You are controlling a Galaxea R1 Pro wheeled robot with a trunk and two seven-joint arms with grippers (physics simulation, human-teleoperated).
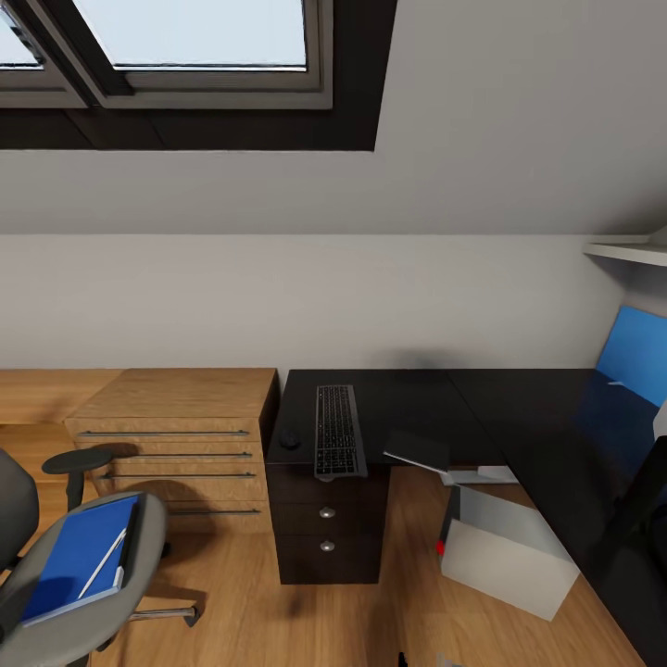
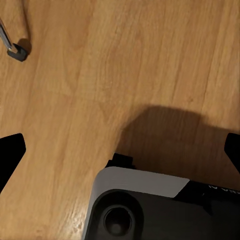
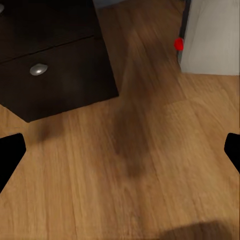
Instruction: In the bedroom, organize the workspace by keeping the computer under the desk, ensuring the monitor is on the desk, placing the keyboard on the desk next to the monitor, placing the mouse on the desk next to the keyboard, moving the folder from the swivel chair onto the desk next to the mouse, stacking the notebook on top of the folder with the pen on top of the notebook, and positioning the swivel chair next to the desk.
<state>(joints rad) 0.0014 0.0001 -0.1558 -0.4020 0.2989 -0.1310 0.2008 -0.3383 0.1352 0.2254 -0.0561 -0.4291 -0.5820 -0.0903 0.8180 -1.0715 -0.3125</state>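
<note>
Head view: black L-shaped desk [image 1: 519, 408] against the grey wall under a skylight [image 1: 190, 37]; keyboard [image 1: 337, 431] lying lengthwise on the desk above the drawer unit [image 1: 326, 528], its near end at the desk's front edge; mouse [image 1: 290, 438] just beside the keyboard on its left; dark notebook [image 1: 419, 450] at the desk's front edge, right of the keyboard. Pale computer [image 1: 508, 551] on the wood floor [image 1: 278, 621] under the desk, red light at its lower corner. Oak low cabinet [image 1: 176, 445] touching the desk's left end. Swivel chair [image 1: 120, 593] at lower left, apart from the desk, carrying the blue folder [image 1: 79, 556] with the pen [image 1: 104, 562] lying on it. Left wrist view: left gripper [image 2: 120, 152], fingers spread wide, nothing between them, over bare floor and the robot's base [image 2: 150, 210]. Right wrist view: right gripper [image 3: 120, 152], spread wide and empty, above the floor, with the drawer unit and computer beyond.
</note>
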